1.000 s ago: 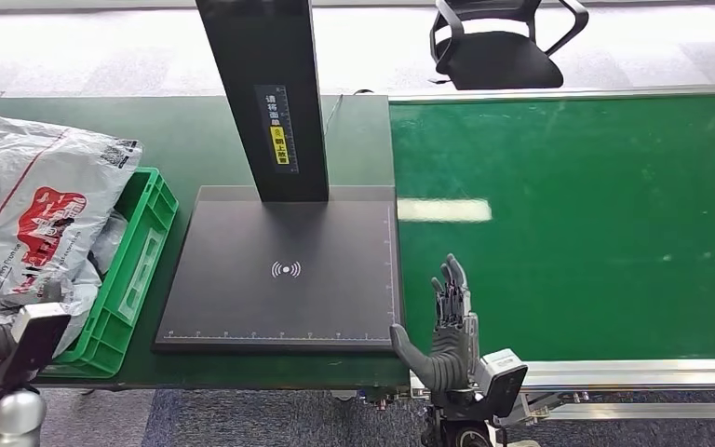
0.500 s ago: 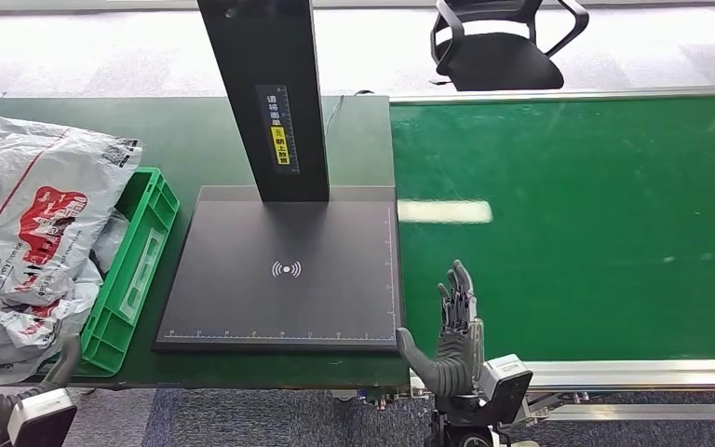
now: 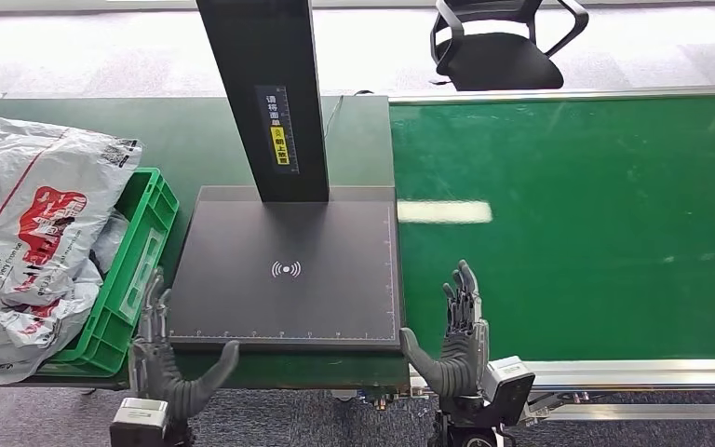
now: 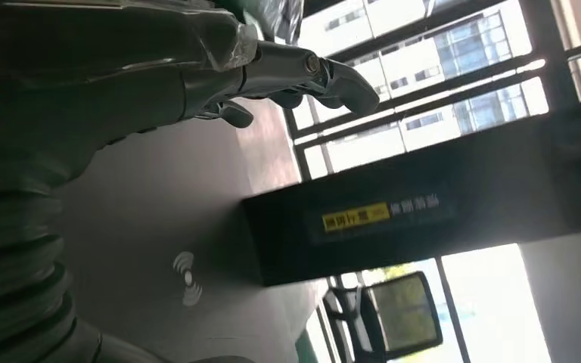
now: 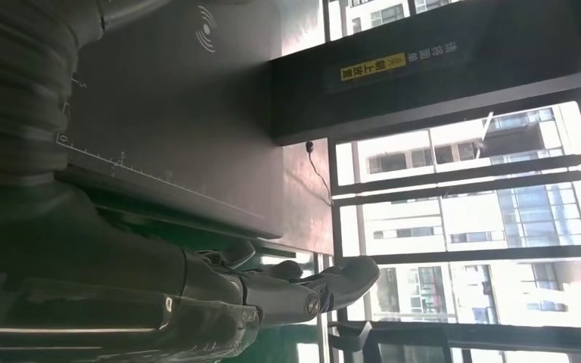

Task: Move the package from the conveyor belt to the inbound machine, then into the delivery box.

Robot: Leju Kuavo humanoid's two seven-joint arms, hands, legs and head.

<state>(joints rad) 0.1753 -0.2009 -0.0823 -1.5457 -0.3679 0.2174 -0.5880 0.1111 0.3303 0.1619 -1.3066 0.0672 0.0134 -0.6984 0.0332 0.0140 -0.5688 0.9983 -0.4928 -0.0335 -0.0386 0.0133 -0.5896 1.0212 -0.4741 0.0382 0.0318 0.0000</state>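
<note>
The green conveyor belt [image 3: 577, 223] on the right carries no package. The inbound machine's dark scan plate [image 3: 284, 275] with its wave symbol lies bare under the black post [image 3: 265, 98]. Several grey plastic mail bags [image 3: 28, 219] with red print lie piled in and over the green delivery crate [image 3: 135, 265] at the left. My left hand [image 3: 163, 358] is open, fingers pointing up, at the plate's near left corner beside the crate. My right hand [image 3: 456, 335] is open and upright at the near edge between plate and belt. The wrist views show the left hand's fingers [image 4: 302, 72] and the right hand's fingers [image 5: 302, 291] holding nothing.
A black office chair [image 3: 498, 42] stands on the carpet beyond the belt. The belt's silver side rail [image 3: 633, 372] runs along its near edge. The dark green table [image 3: 177, 140] carries the machine and the crate.
My left arm has swung from the far left beside the bags to the plate's near left corner, hand now raised and open. The right hand has barely shifted.
</note>
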